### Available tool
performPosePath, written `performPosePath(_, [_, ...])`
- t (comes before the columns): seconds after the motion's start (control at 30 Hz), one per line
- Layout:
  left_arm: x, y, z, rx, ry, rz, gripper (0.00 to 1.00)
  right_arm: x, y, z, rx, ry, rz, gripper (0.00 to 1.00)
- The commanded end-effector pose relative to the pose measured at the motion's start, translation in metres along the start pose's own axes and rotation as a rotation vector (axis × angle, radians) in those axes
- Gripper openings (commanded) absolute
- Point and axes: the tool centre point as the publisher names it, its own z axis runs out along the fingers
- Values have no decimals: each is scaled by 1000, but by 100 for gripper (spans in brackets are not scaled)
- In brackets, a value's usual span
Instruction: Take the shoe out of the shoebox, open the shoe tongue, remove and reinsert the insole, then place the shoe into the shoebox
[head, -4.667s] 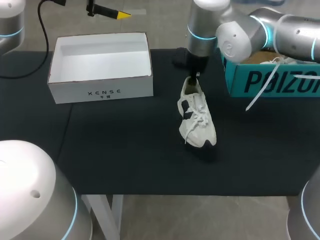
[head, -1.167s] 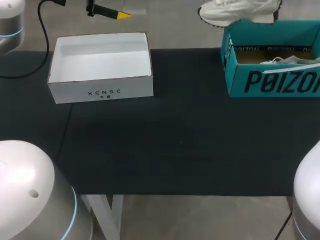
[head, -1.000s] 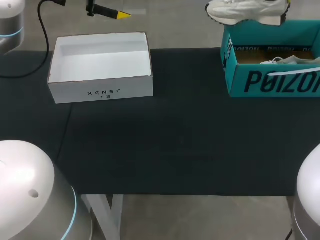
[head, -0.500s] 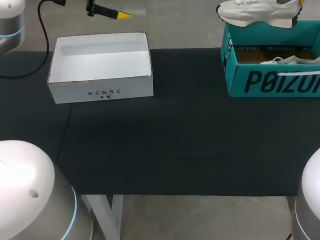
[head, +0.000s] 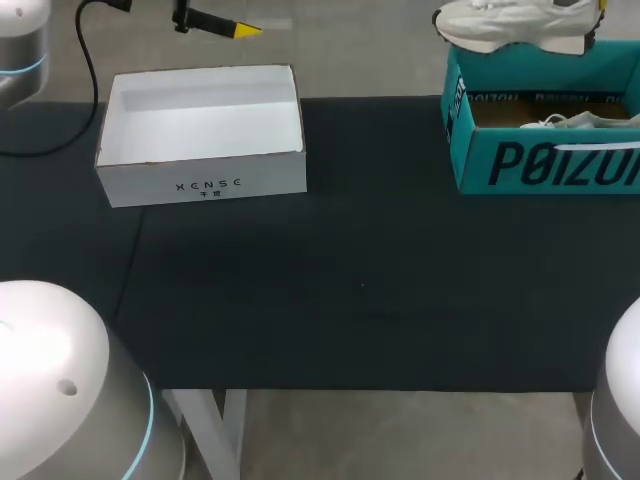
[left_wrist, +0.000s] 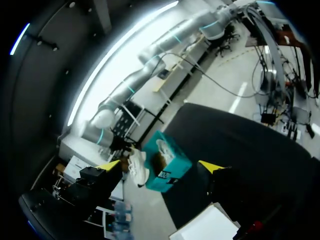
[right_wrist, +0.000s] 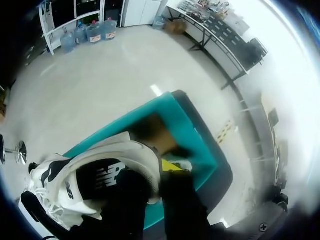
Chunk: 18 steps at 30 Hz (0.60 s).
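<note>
Black table (head: 350, 280), front half bare. White box (head: 200, 178), open top, sits back-left. Teal shoebox (head: 540, 165), open, sits back-right, well apart from the white box. Something white with a lace (head: 578, 121) lies inside it, can't tell what.

Shoe (head: 510, 25) is in the air over the shoebox's far rim, roughly level, sole down, toe toward the left arm's side. It is not in the box.

Right gripper (right_wrist: 152, 181) is clamped on the shoe's heel collar, one finger inside and one outside. In the head view only a yellow tip at the heel shows; the arm is cut off.

Left gripper (left_wrist: 161, 165) is spread wide and holds nothing. It hangs high behind the white box and looks across at the shoebox. The head view shows one finger only.
</note>
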Motion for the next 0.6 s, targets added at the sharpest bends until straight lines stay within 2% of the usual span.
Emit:
performPosePath(0.03, [-1,0,0,-1,4,0,100,-13,16,7,9,54,-37,0])
performPosePath(0.17, [-1,0,0,-1,4,0,100,-27,27,13,-23,104,-58,0])
performPosePath(0.27, [-1,0,0,-1,4,0,100,-34,31,26,-70,86,-51,0])
performPosePath(0.4, [-1,0,0,-1,4,0,100,-40,35,47,-57,21,-28,0])
performPosePath(0.6, [-1,0,0,-1,4,0,100,-43,25,65,-48,54,-21,0])
